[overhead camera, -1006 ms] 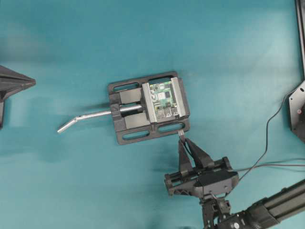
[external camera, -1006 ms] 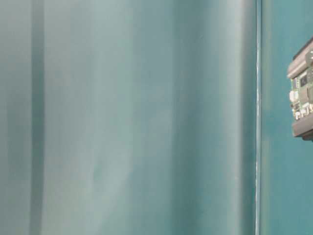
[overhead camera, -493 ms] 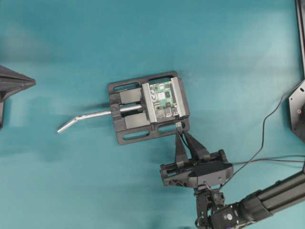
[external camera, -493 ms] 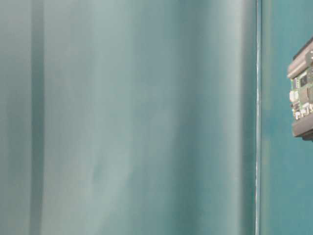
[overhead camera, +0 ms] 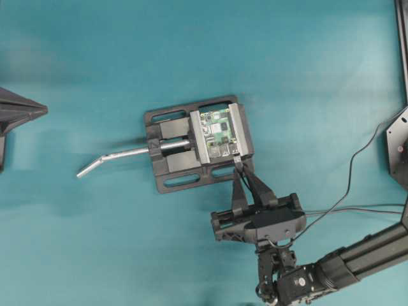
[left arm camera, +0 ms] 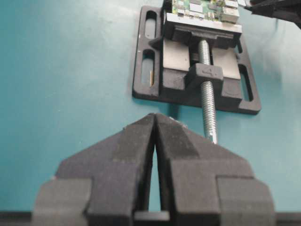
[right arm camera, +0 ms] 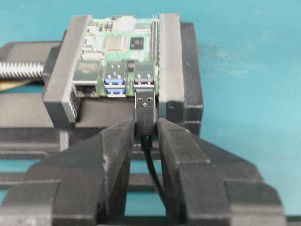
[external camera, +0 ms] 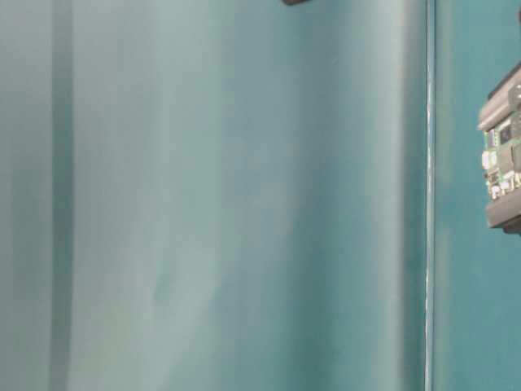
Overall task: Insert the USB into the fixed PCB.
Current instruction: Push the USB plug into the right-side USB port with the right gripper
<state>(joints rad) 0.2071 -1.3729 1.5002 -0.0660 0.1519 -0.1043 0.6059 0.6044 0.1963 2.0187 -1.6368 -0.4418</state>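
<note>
Right claw (right arm camera: 146,129) clenched on the USB (right arm camera: 145,104), its silver plug lined up just before the right-hand port of the fixed PCB (right arm camera: 123,44), not yet seated; insertion remains. One grey vise jaw sits close on the port's right, leaving little sideways room there. Left claw (left arm camera: 155,136) pressed together, empty, well apart over open bench (overhead camera: 306,76).

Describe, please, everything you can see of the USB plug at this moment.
The USB is a small plug with a silver metal shell at its tip and a black moulded body, trailing a thin black cable. The right gripper pinches the black body between its fingers, holding it level with the tip toward the fixed PCB. The tip sits right at the mouth of the right-hand silver port; whether it has entered is unclear.
</note>
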